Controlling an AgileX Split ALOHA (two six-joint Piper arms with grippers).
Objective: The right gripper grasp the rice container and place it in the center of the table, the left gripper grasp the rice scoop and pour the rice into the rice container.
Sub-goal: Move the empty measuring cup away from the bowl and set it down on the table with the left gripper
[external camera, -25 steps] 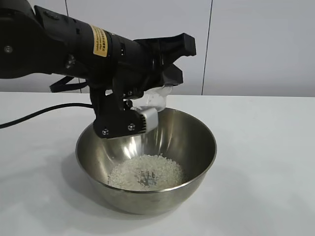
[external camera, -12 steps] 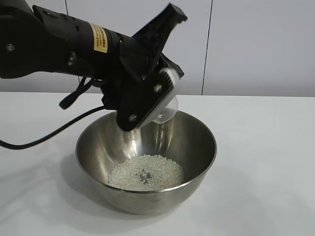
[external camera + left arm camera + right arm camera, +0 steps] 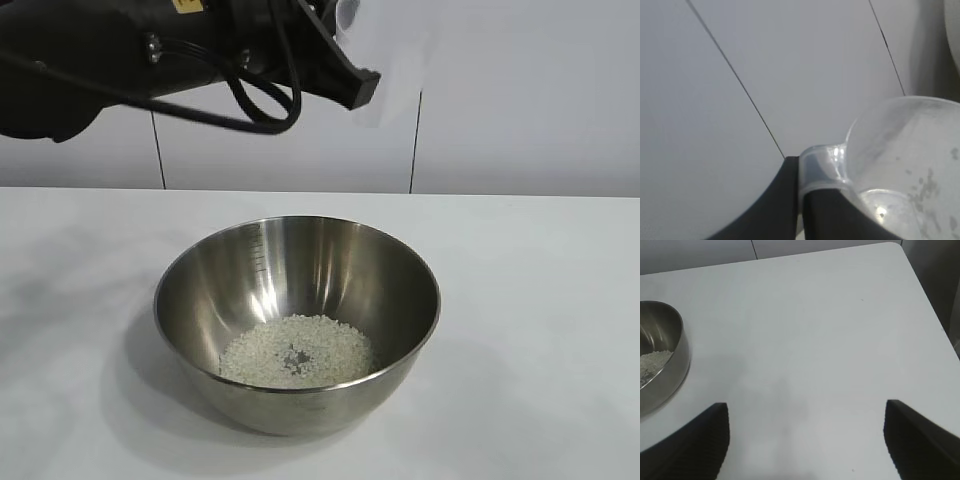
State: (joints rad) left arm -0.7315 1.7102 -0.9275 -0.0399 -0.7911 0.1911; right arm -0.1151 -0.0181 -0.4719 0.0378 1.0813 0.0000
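So the plain white counter (image 3: 540,300) is carrying the big round shiny steel rice container (image 3: 297,320) around its middle, with a low heap of little white uncooked rice grains (image 3: 295,352) sitting in the bottom. The black left claw (image 3: 340,60) is hanging high above the bowl's far side, clenched on the small frosted see-through plastic rice scoop (image 3: 905,165), which is looking pretty much emptied out. The black right claw (image 3: 805,440) is hovering off to the side with its tapered fingers spread wide, gripping nothing.
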